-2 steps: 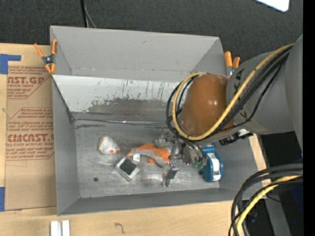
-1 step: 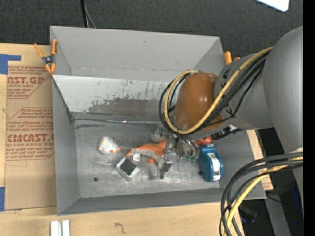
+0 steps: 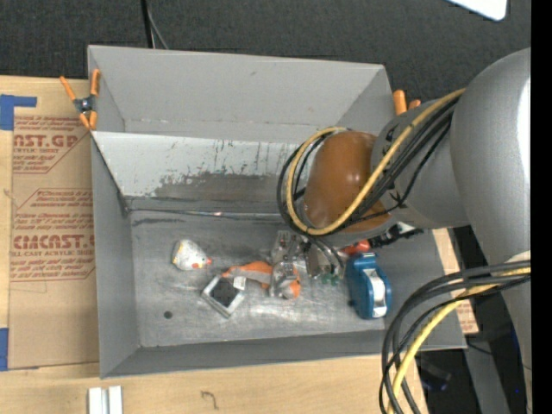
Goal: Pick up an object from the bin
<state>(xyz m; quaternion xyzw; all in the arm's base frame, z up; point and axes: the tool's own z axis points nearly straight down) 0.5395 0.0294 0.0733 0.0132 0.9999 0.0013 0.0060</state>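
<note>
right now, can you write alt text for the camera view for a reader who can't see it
The gripper hangs low in a grey metal bin, among small things: an orange piece and a square black-faced item just left of it in the view. A white lump lies farther left, a blue object to its right.

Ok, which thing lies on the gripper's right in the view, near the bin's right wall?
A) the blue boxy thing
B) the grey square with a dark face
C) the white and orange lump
A: the blue boxy thing lies right of the gripper in the camera view, on the right side of the bin.
</note>
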